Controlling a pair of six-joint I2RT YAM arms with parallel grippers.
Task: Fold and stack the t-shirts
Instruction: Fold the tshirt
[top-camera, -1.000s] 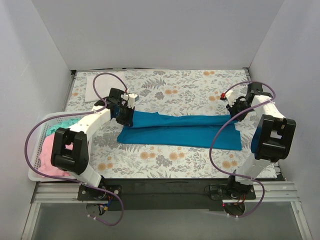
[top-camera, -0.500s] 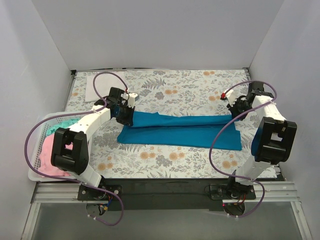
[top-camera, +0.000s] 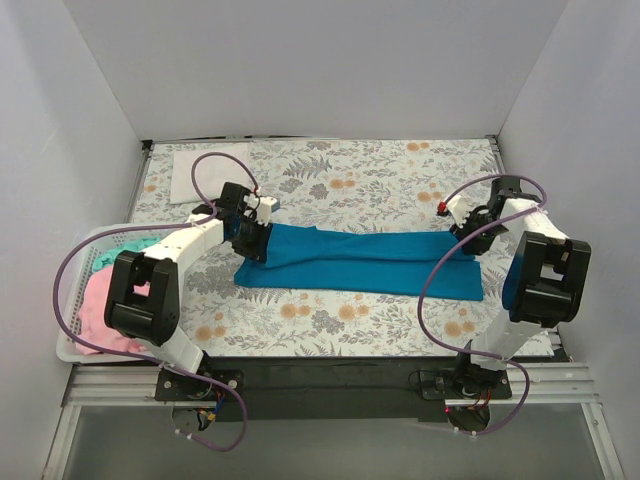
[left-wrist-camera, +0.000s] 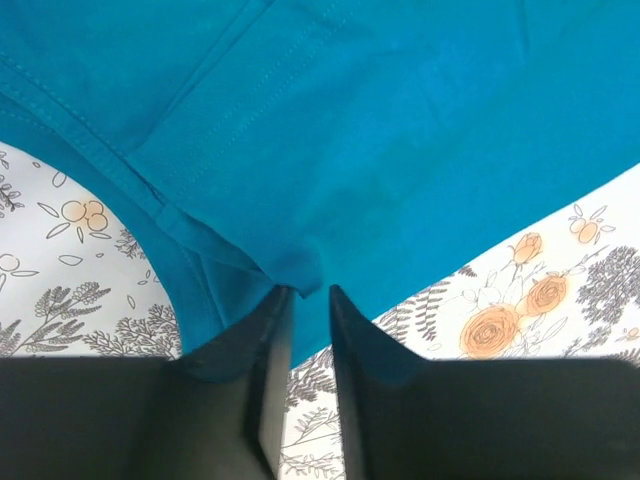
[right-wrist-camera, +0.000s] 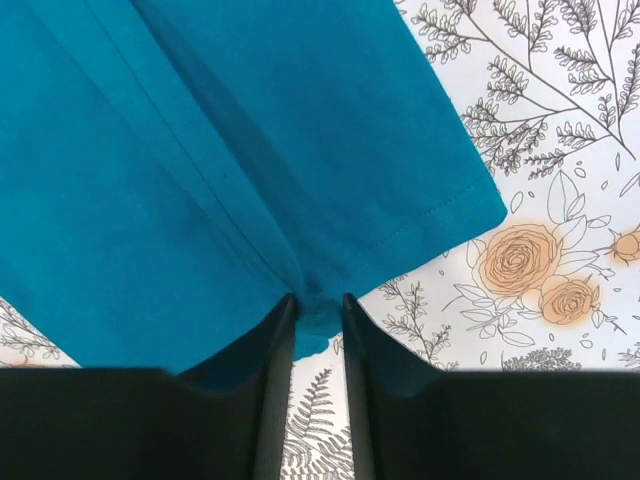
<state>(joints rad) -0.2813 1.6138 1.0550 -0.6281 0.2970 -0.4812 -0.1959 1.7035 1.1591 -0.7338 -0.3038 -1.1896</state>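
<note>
The teal-blue t-shirt (top-camera: 360, 260) lies stretched in a long folded band across the middle of the floral table. My left gripper (top-camera: 250, 243) is opening at its left end; the left wrist view shows the cloth (left-wrist-camera: 330, 130) loose between the parted fingertips (left-wrist-camera: 272, 330). My right gripper (top-camera: 466, 238) is opening at its right end; the right wrist view shows the hem (right-wrist-camera: 300, 170) bunched between the fingertips (right-wrist-camera: 280, 330). A white t-shirt (top-camera: 200, 172) lies flat at the back left. Pink (top-camera: 95, 310) and mint green (top-camera: 120, 245) shirts lie in the basket.
A white slatted basket (top-camera: 70, 345) stands at the left front edge of the table. White walls close in on three sides. The black rail with both arm bases runs along the near edge.
Both grippers have moved toward the near edge and lowered, carrying the raised far fold of the teal shirt over the lower layer. The band now lies flatter.
</note>
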